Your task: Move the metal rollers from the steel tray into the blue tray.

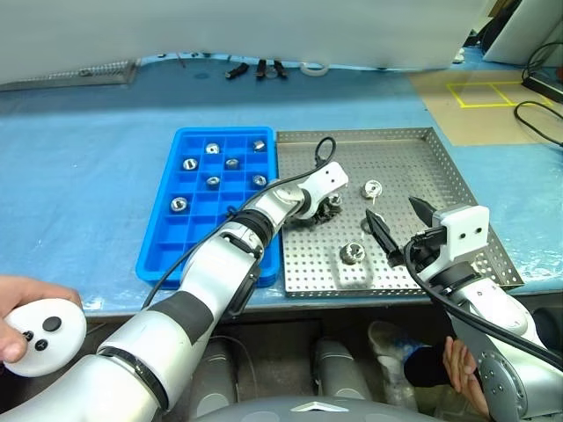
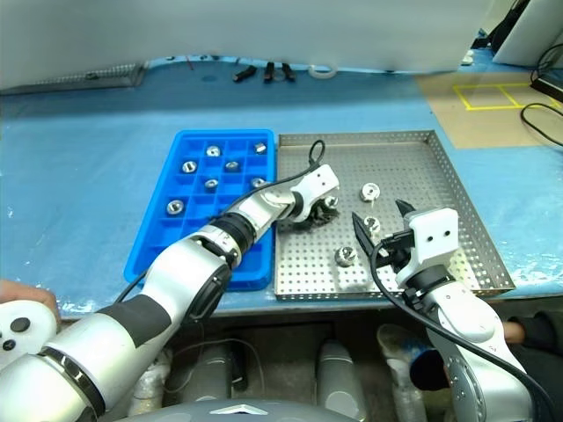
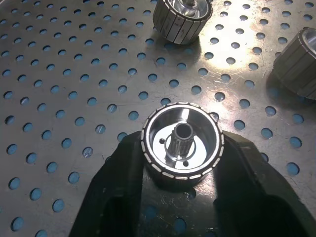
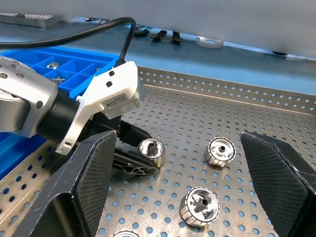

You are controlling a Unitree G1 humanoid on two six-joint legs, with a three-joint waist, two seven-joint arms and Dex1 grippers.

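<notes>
Worktop (image 1: 88, 158) with pale blue cover, steel tray (image 1: 457, 189) on it, blue tray (image 1: 158, 255) touching its left rim. Blue tray already holds seven rollers in separate compartments, e.g. one at (image 1: 179, 204). Left gripper (image 4: 136, 160) reaches across from the blue tray side, down on the steel tray floor in its left part, jaws clamped on a roller (image 3: 181, 138); the roller stands on end, hole and axis pointing up, a finger on each ribbed side. Still on the perforated floor by the look of it, not lifted. Loose rollers in the steel tray: one (image 1: 373, 188) beyond the right gripper, one (image 1: 352, 253) toward the near rim, another partly hidden behind the right jaws in the right eye view. Right gripper (image 1: 400, 224) hovers over the steel tray's near right part, jaws wide apart, holding nothing. Key relation: gripped roller lies just right of the blue tray's shared edge, so the carry is a short lift and sweep left; left arm is the nearer one. Likely next: raise clear of the rim, drop into an empty cell. Risk: a tilted roller catching a cell wall.
</notes>
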